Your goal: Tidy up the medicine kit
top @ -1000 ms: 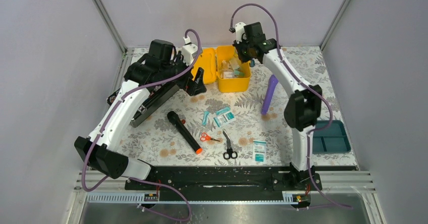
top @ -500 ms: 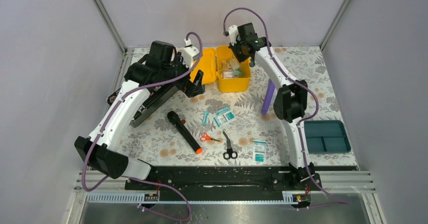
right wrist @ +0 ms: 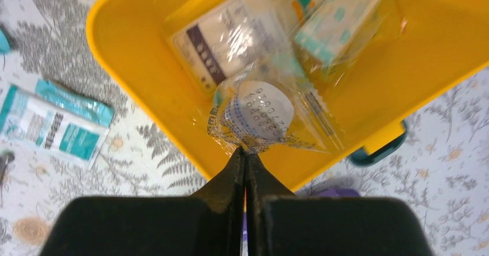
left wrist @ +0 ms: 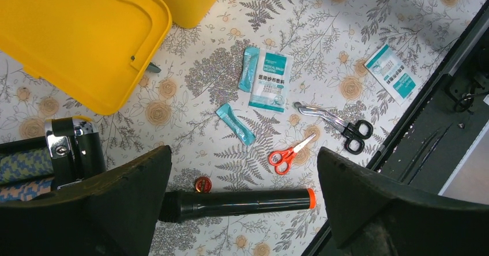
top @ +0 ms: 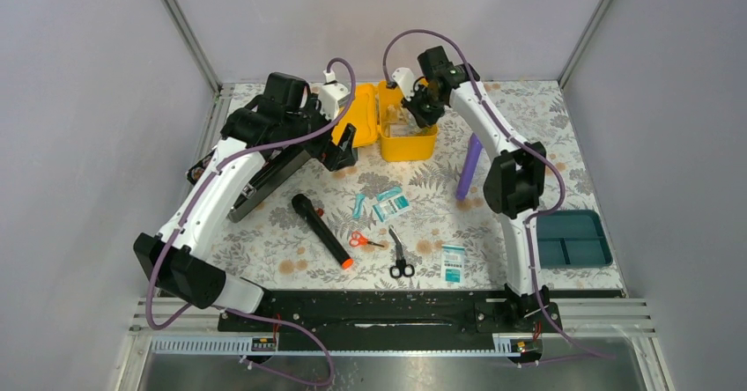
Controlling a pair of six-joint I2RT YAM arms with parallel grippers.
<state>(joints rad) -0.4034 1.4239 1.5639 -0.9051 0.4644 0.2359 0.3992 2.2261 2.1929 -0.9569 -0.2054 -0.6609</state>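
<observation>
The medicine kit [top: 407, 141], a glossy yellow plastic box with rounded corners, stands open at the far middle of the desk [top: 264, 248], its smooth lid [left wrist: 81, 31] laid flat to its left. The right pincer [right wrist: 245, 152] hangs over the box's near wall, its black fingers clenched together on the crinkled edge of a wrapped roll [right wrist: 258, 110], a white disc with printed digits in clear film. Below it more shiny film packs crowd the inside, one white with a dark label and one teal-spotted. The left pincer [left wrist: 243, 158] hovers released and empty above the floral-printed cover, beside the lid. Loose things lie between the box and the arm bases: a matte black cylindrical torch [left wrist: 236, 202] with an orange end, a small round red cap [left wrist: 202, 184] just beside it, red-handled scissors [left wrist: 286, 155], steel scissors with black loops [left wrist: 334, 120], a flat teal-and-white sachet [left wrist: 269, 80] touching a narrow teal stick pack [left wrist: 249, 68], another stick pack [left wrist: 235, 124] near them, and a second sachet [left wrist: 392, 74] toward the black rail. A purple tube [top: 469, 166] lies right of the box, close by the right arm's elbow. A teal compartmented tray [top: 577, 239] sits well apart at the right edge. A black tray [top: 264, 180] lies under the left arm, patterned rolls showing in it.
</observation>
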